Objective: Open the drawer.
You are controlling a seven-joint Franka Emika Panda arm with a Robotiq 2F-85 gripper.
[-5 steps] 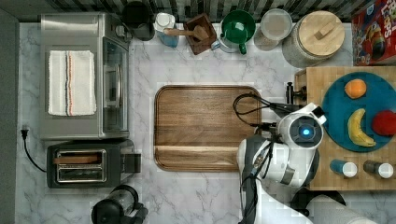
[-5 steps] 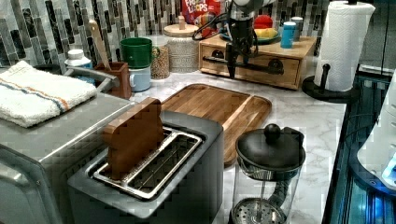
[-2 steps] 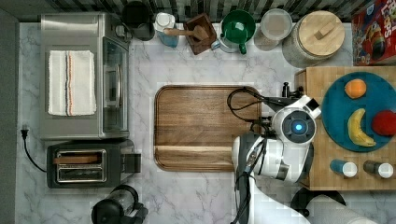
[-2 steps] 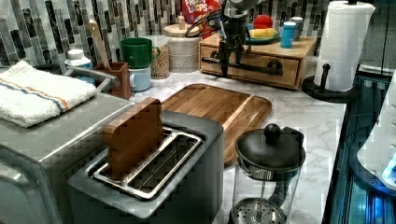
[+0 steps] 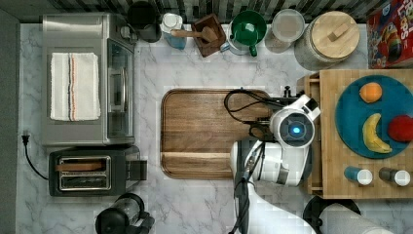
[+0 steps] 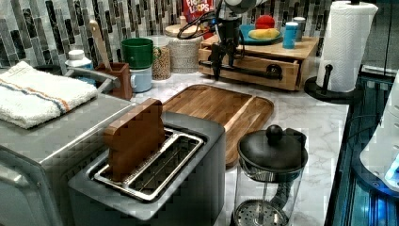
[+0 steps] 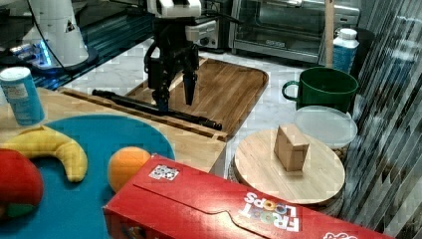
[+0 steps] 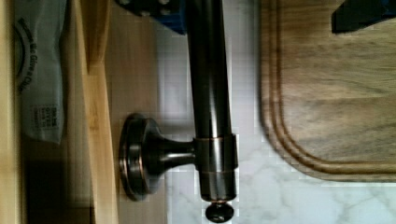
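At drawer (image 7: 149,110) handle: end effector (image 7: 173,98) (spread).

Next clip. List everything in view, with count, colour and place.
drawer: one, light wood, top view's right
handle: one, black, on drawer front
tray: one, dark brown, counter centre
toaster oven: one, steel, top view's left
towel: one, white striped, on the oven
toaster: one, dark grey, beside the oven
French press: one, black-lidded, left view's foreground
mug: one, green, by backsplash
cereal box: one, red, right view's foreground
plate: one, blue, on box top, holding fruit
paper towel roll: one, white, left view's right
end effector: one, black, open, straddling the handle
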